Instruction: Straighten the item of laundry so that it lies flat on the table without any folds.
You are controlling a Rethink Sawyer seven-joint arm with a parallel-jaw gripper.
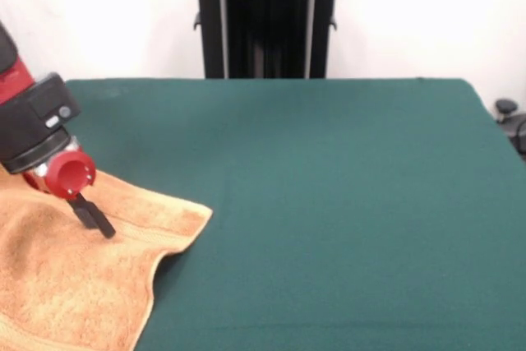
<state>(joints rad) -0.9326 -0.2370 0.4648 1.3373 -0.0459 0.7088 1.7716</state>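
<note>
The item of laundry (74, 285) is an orange-tan terry towel at the table's lower left, running off the picture's left and bottom edges. Its right corner lies on the green table (329, 203). A woven band crosses it near that edge, and the right side curls under in a soft fold. My gripper (103, 228) comes in from the left on the red and black arm (37, 129). Its dark tip rests on or just above the towel, close to the band. From this side I cannot make out how the jaws stand or whether any cloth is caught.
The dark green table stretches wide to the right and toward the back. A black post (267, 22) stands behind its far edge at the centre. A small dark object (509, 117) sits past the right edge.
</note>
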